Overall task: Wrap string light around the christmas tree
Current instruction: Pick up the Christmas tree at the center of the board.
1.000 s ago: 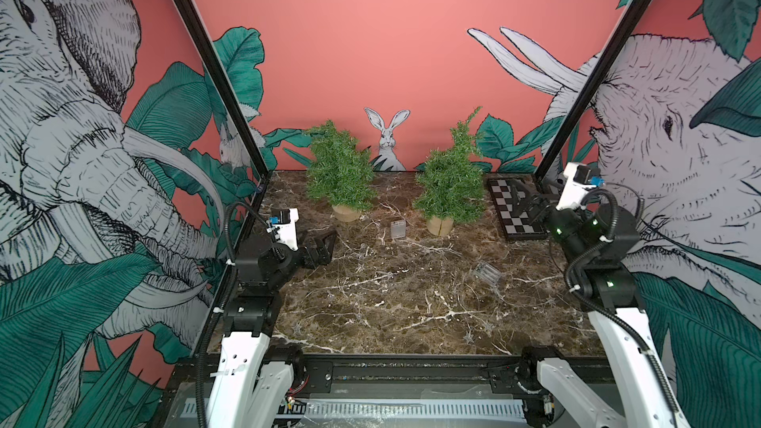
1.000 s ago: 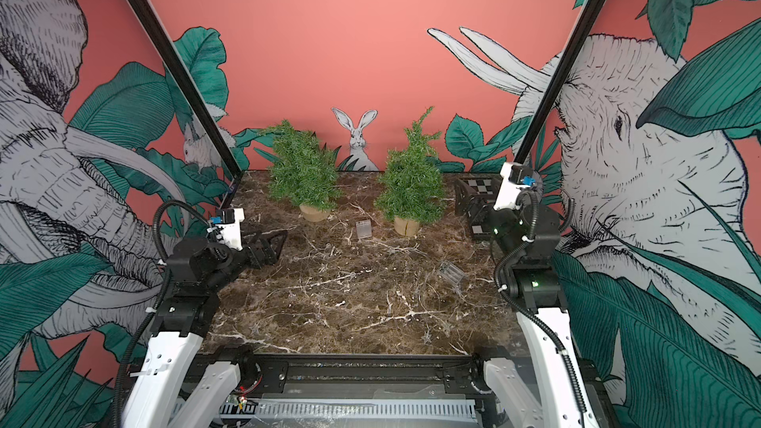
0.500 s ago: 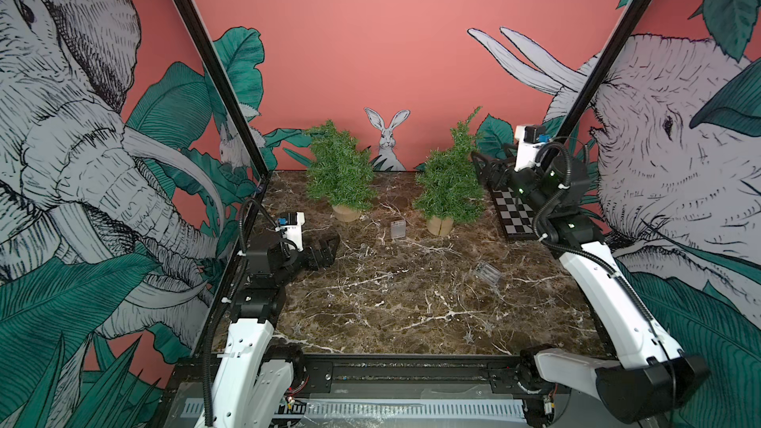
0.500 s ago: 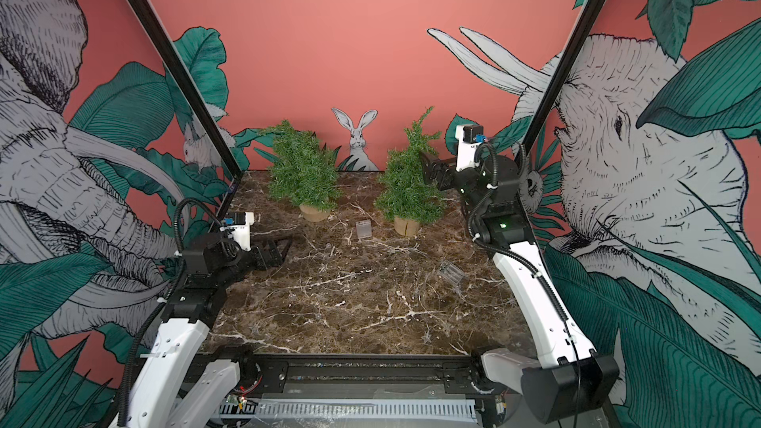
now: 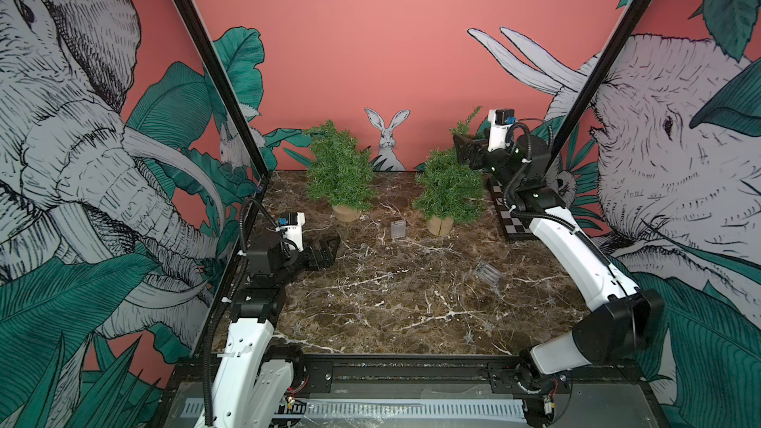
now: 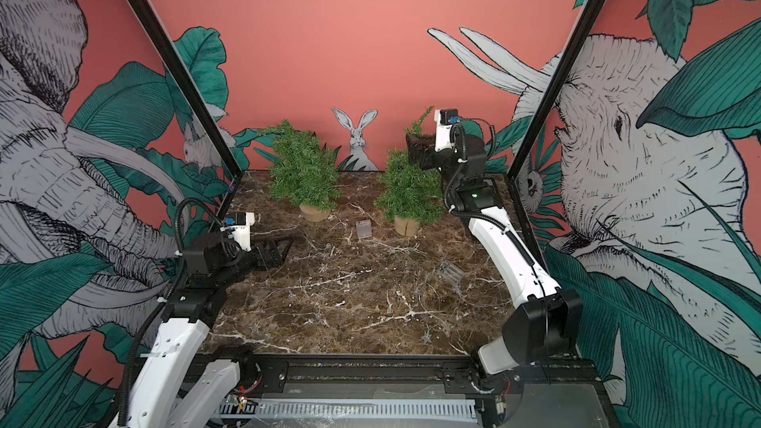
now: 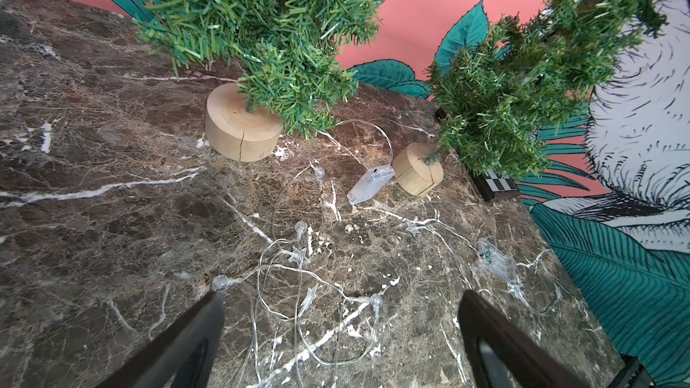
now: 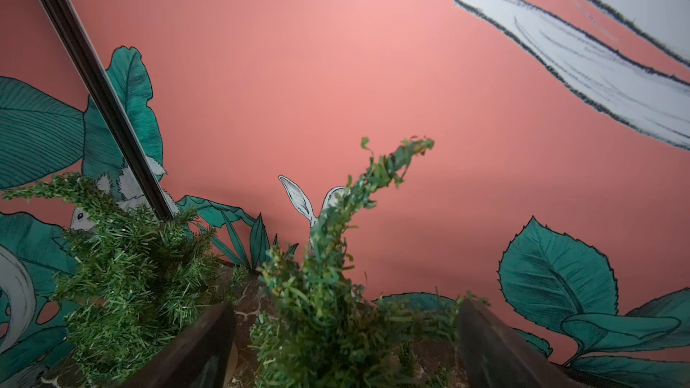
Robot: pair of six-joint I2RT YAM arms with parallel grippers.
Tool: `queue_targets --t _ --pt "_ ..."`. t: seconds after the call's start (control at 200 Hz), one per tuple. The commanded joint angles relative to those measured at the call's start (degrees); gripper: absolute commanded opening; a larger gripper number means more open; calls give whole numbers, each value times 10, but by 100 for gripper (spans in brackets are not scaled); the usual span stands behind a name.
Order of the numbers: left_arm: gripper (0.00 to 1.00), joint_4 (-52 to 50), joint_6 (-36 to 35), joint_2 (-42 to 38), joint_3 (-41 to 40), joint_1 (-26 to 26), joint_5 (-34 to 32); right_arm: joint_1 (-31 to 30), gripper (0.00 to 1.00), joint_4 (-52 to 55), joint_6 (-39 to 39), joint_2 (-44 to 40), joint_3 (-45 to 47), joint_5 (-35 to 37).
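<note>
Hovering low over the dark brown marble tabletop (image 5: pixel 412 302) near its left edge, the black left gripper (image 5: pixel 329 251) has its jaws spread wide with nothing between them. Just ahead of it, the clear-wire string light (image 7: pixel 300 226), with small round and star-shaped bulbs, lies loose and tangled on the marble, wound on neither tree. Behind that stands a bushy green artificial christmas tree (image 5: pixel 339 177) on a round pale wooden base. A clear plastic battery box (image 5: pixel 398 229) lies between the two bases, and another clear plastic case (image 5: pixel 488 272) lies nearer the front right. The second green christmas tree (image 5: pixel 447 191) stands right of centre. The black right gripper (image 5: pixel 463 150) sits at its top, jaws wide apart on either side of the upper sprigs and not clamped on them. A black-and-white checkered board (image 5: pixel 508 226) lies by the right wall.
</note>
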State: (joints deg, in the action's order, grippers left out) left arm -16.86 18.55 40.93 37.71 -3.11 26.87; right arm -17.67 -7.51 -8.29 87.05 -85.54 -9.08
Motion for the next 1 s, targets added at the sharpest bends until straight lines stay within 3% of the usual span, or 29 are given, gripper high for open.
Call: queue_targets --t 0.0,0.07,0.185,0.535,0.995 --pt "99 -5 -4 1 14 -1 5 -9 88 -24 22 11 -23 25" --pt "99 -7 -6 2 14 -1 3 -15 84 -15 38 21 -27 38" --pt "99 -6 -5 1 13 -1 2 -27 69 0 74 33 -38 59" --pt "99 -12 -10 0 16 -1 -4 -56 2 -2 144 20 -72 122" --pt "99 -12 -9 -5 14 -1 -4 -107 0 68 160 -70 -108 141"
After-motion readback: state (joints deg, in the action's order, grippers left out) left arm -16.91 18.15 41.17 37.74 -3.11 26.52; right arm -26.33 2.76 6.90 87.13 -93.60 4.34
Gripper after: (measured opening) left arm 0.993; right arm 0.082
